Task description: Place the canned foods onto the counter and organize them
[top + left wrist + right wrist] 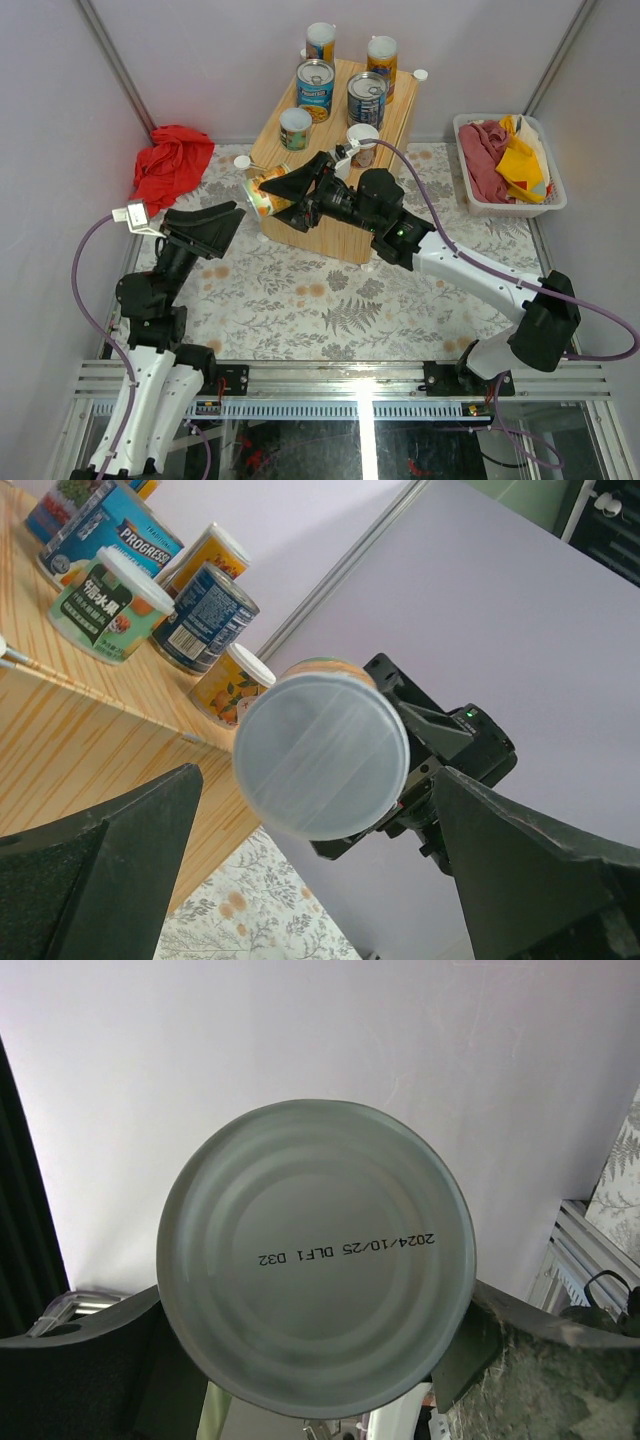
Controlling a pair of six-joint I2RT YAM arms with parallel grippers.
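Our right claw (273,192) pinches a can (256,191) sideways, aloft beside the counter (330,225); our left claw (232,232) hangs spread and empty. Next, we judge, the left claw needs to take the can from the right.

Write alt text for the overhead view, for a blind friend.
The right gripper holds a can sideways by the left edge of a wooden counter, where six more cans stand upright. The left gripper hangs open and empty nearby; a red cloth lies to the left, a basket of cloths to the right.
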